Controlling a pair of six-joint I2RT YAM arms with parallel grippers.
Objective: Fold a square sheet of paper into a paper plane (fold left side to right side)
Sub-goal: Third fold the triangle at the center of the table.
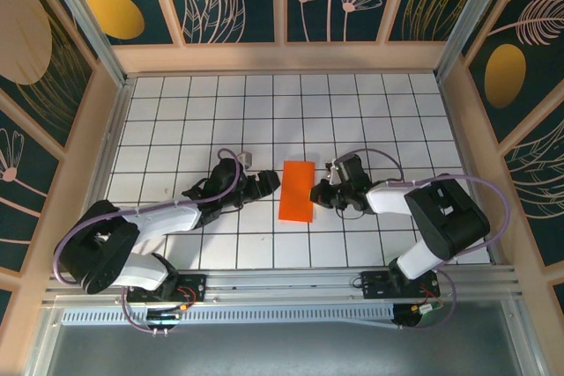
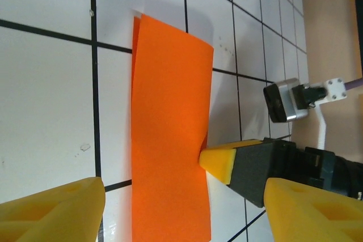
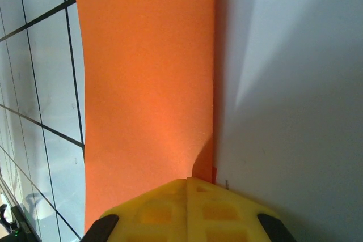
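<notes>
so the square sheet of paper [image 1: 297, 190] is lying mid table [image 1: 176, 112], already doubled into a tall rectangle btw the two arms. right gripper [image 1: 319, 193] is clenching tight on its right edge, prob pinning both layers so they're not springing apart. left gripper [image 1: 269, 182] is hovering spread wide just beside the left edge, gripping nothing, imo waiting to press the crease.

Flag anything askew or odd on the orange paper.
The folded orange sheet is slightly off: its layers don't line up along one long edge, and the opposite edge puckers where the shut right gripper pinches it.
</notes>
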